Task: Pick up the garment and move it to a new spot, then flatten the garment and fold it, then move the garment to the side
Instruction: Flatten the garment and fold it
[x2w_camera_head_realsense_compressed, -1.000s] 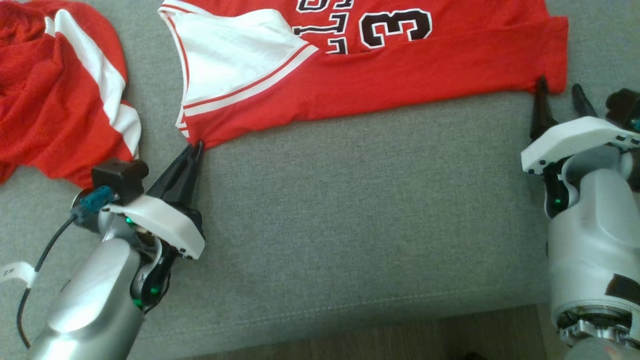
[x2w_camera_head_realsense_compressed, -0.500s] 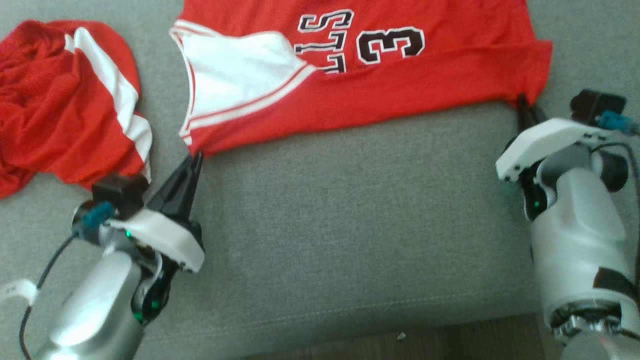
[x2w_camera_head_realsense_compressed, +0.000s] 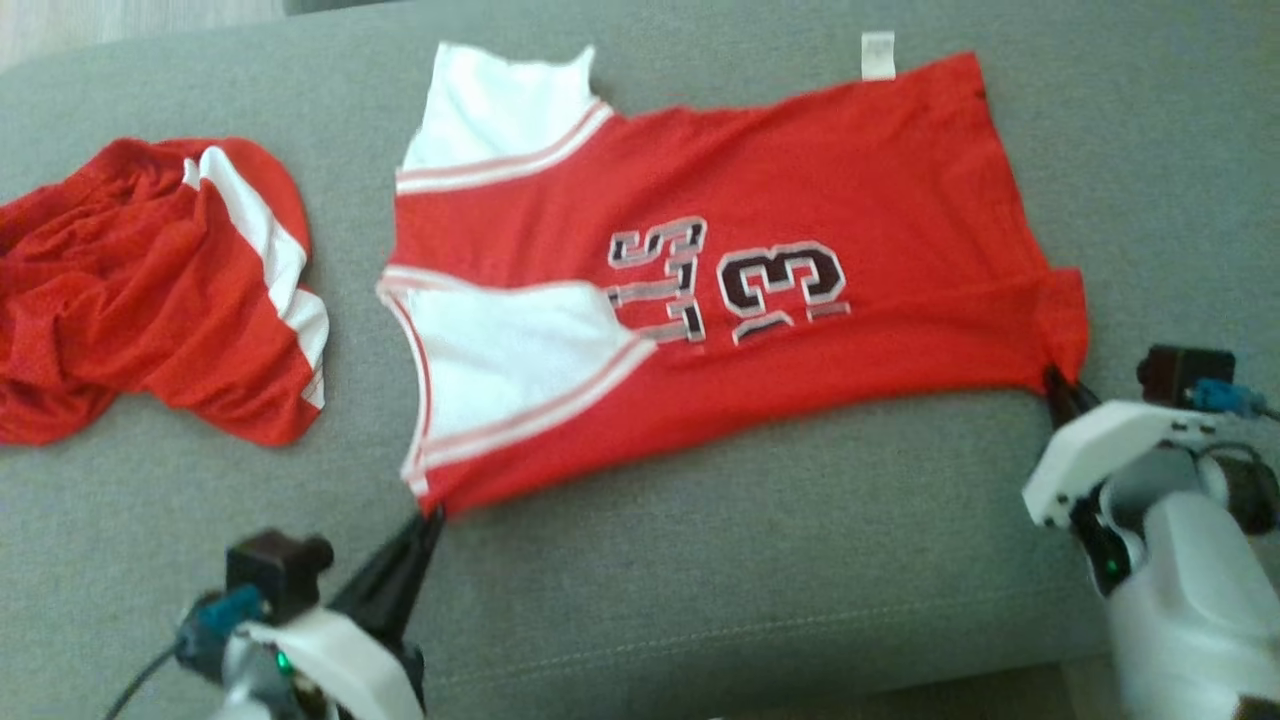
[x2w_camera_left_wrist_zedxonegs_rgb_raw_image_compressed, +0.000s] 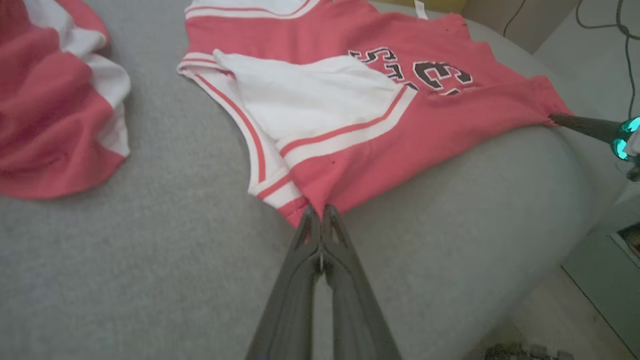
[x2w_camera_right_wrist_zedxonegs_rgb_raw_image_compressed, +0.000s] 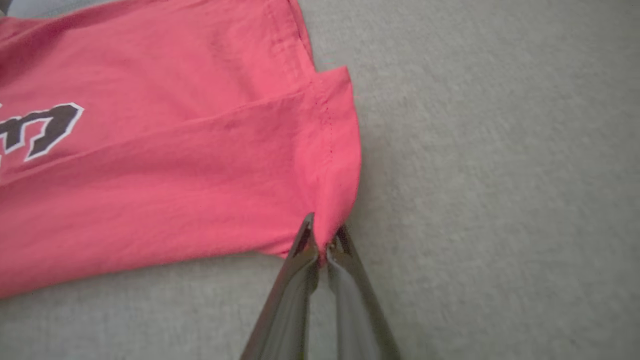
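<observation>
lying on grey couch (x2w_camera_head_realsense_compressed: 720, 600), jersey (x2w_camera_head_realsense_compressed: 850, 190) clamped by left gripper (x2w_camera_left_wrist_zedxonegs_rgb_raw_image_compressed: 318, 216) and right gripper (x2w_camera_right_wrist_zedxonegs_rgb_raw_image_compressed: 323, 243)

Jersey (x2w_camera_head_realsense_compressed: 800, 190): thin red cloth, matt, smooth-faced, with white panels of the same cloth. Its numerals look like a flatter printed layer, black edged in white. Hem stitching is plain to see beside my right gripper (x2w_camera_right_wrist_zedxonegs_rgb_raw_image_compressed: 325, 235). Second red garment (x2w_camera_head_realsense_compressed: 150, 300), left of frame: matt cloth, weave blurred. Cushion (x2w_camera_head_realsense_compressed: 700, 600) under both: grey woven upholstery, rough, flecked, matt. My left gripper (x2w_camera_left_wrist_zedxonegs_rgb_raw_image_compressed: 316, 215): dark, smooth, dull sheen; plastic or metal, I cannot tell. Wrist shell (x2w_camera_head_realsense_compressed: 1100, 450), right of frame: white plastic, satin. Forearm (x2w_camera_head_realsense_compressed: 1190, 610), lower right: silver, glossy.
</observation>
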